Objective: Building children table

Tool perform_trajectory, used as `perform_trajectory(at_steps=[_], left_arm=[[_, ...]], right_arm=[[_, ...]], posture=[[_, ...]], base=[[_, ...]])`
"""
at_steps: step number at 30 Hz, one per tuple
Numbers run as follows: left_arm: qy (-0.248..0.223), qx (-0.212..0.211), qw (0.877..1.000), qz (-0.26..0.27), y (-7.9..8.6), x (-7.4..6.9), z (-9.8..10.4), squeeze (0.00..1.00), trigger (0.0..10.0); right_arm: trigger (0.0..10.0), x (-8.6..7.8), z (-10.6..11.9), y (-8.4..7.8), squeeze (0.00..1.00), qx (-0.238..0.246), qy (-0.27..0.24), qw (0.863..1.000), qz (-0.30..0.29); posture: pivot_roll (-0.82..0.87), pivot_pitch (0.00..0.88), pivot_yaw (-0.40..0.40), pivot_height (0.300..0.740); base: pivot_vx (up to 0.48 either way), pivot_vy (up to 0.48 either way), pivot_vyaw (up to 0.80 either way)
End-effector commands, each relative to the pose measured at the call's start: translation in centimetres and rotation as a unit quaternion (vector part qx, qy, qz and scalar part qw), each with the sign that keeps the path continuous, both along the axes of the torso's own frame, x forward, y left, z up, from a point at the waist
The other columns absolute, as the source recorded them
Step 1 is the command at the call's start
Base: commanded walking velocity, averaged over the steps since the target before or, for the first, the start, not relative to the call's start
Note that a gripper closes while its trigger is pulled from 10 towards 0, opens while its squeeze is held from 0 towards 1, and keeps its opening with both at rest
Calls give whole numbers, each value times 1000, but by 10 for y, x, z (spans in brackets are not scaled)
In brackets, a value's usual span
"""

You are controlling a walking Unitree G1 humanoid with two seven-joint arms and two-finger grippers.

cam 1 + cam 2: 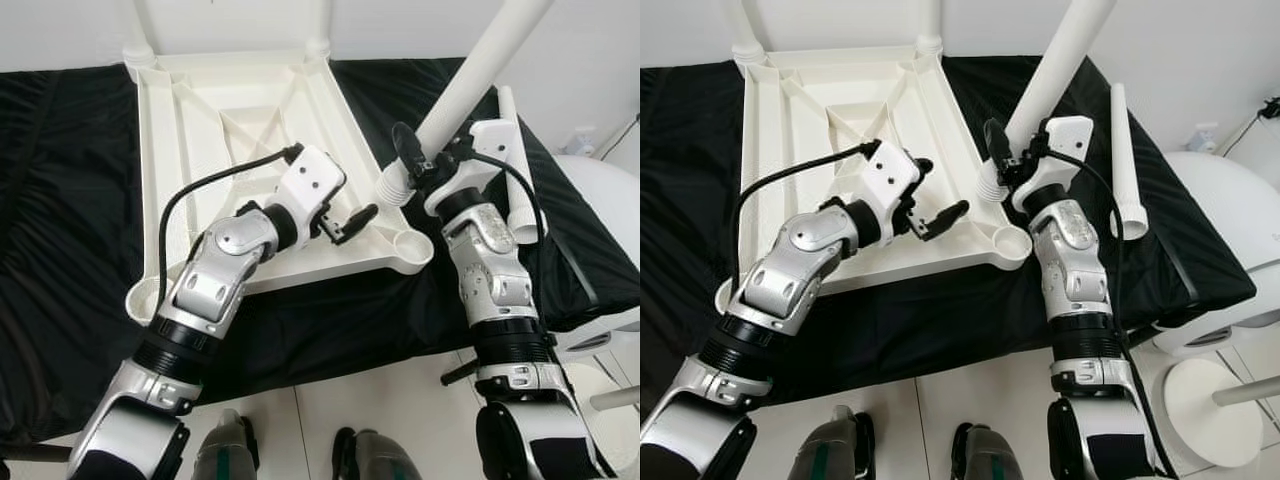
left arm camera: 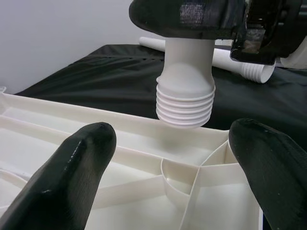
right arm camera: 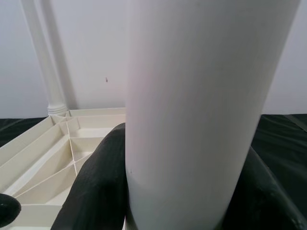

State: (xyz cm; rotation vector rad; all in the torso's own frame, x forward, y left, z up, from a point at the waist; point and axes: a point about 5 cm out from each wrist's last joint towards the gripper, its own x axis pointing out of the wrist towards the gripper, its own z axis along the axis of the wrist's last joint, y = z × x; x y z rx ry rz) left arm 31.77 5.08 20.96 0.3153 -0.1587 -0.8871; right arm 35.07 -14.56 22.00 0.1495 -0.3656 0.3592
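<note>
1. Two legs already stand upright in the far corners of the upturned white tabletop (image 1: 190, 130), which lies on the black-covered bench (image 1: 60, 250).
2. We grip a third white table leg (image 1: 1045, 85) with our right gripper (image 1: 1012, 158), fingers clenched around it just above its ribbed end, tilted, beside the tabletop's right edge.
3. That ribbed end (image 2: 185, 103) hangs just above the tabletop's rim, near the round corner socket (image 1: 1011, 240), not yet in it.
4. Our left gripper (image 1: 930, 200) hovers over the tabletop's near right corner, fingers (image 2: 72, 177) spread and grasping nothing.
5. One spare leg (image 1: 1124, 160) lies on the bench's right side.
</note>
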Motion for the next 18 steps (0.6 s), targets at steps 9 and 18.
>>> perform_trajectory(at_steps=[9,18], left_arm=[[25,0,1000,-3,-5,-3,-15,0,10000],[65,67,991,-91,-20,-26,-48,0,10000]], right_arm=[[10000,1,-2,2,0,-4,-8,1000,-7],[10000,-2,-7,-2,0,-8,-5,1000,-15]], posture=[[49,10,-29,740],[39,35,-11,740]], base=[[0,0,0],[0,0,0]])
